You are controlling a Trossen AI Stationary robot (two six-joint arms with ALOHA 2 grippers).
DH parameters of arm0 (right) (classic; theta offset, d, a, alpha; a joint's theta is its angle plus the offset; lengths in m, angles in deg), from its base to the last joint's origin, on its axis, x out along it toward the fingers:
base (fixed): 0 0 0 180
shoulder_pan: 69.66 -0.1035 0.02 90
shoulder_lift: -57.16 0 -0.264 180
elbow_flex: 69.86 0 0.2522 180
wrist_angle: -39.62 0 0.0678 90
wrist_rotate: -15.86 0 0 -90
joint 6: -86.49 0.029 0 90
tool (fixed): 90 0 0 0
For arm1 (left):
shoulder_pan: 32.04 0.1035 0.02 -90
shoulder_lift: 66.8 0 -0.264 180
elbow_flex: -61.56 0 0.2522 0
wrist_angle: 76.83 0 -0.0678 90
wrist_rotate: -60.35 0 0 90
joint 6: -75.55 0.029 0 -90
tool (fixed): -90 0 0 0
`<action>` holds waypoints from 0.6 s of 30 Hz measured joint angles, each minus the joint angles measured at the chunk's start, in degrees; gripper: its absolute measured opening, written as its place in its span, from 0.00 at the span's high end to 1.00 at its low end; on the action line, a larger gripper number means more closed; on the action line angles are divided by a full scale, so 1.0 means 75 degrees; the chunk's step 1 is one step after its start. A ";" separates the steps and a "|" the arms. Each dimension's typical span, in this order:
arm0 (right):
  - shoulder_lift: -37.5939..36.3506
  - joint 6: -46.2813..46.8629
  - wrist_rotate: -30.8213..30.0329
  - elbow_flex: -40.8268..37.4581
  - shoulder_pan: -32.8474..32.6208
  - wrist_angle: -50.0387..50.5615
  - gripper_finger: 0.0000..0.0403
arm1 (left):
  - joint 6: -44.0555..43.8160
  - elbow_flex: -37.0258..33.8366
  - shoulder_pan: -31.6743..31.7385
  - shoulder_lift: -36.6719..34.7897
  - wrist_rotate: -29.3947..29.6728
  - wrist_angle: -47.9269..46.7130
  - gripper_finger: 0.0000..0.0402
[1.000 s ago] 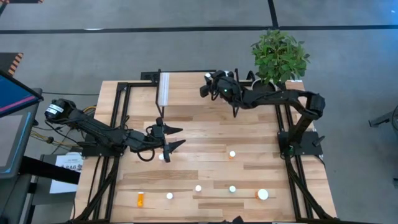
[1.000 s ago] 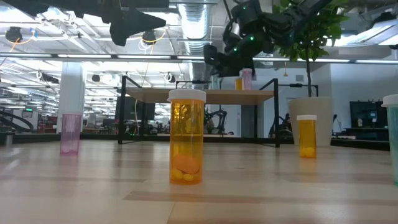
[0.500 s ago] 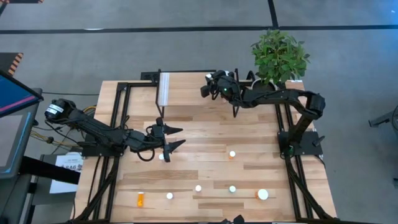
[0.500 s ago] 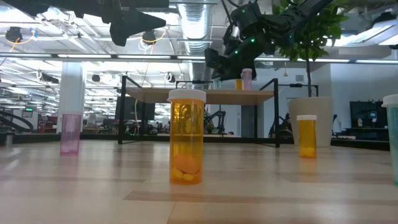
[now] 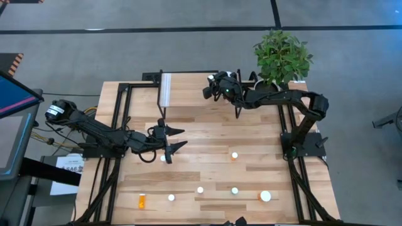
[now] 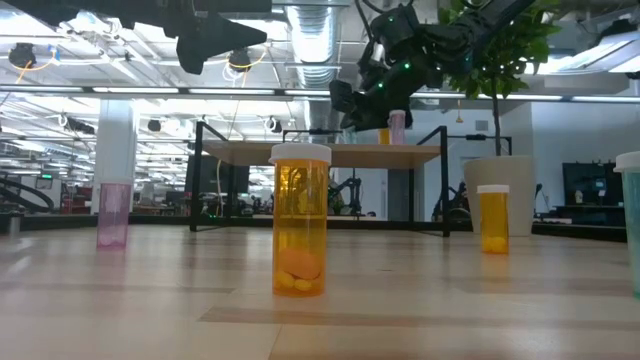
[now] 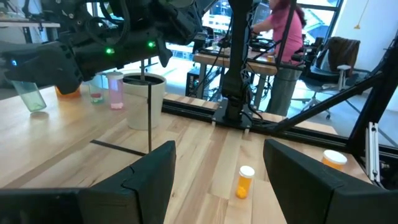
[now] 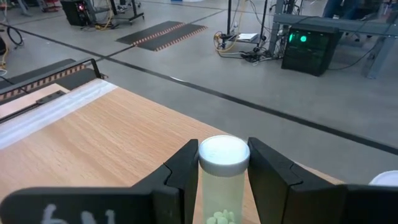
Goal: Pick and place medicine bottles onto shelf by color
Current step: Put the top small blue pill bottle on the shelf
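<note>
Upright white-capped bottles [image 6: 300, 220], shelf [image 6: 330, 153] beyond.

Desk [image 5: 207, 135]: pale wood planks, visible grain, smooth w/ soft sheen. Shelf [image 8: 93, 143]: light wood top, matt, thin black metal legs. Nearest bottle [image 6: 300, 232]: translucent orange plastic, glossy, smooth white plastic cap. Bottle in right hand [image 8: 222, 180]: clear greenish plastic, matt white cap. Both hands' fingers [image 7: 146, 180]: dark matt plastic. Floor [image 5: 157, 44]: grey concrete, dull.
</note>
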 joint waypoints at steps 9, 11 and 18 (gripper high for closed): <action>-0.0003 -0.0003 0.0142 0.0000 0.0000 0.0032 0.61 | 0.0000 0.0000 0.0000 0.0000 -0.0001 0.0000 0.42; -0.0003 -0.0001 0.0142 0.0000 0.0000 0.0046 0.59 | 0.0000 0.0000 -0.0002 0.0000 0.0001 0.0000 0.42; -0.0003 0.0003 0.0142 0.0000 0.0000 0.0108 0.57 | 0.0000 0.0000 -0.0003 0.0000 -0.0001 0.0000 0.42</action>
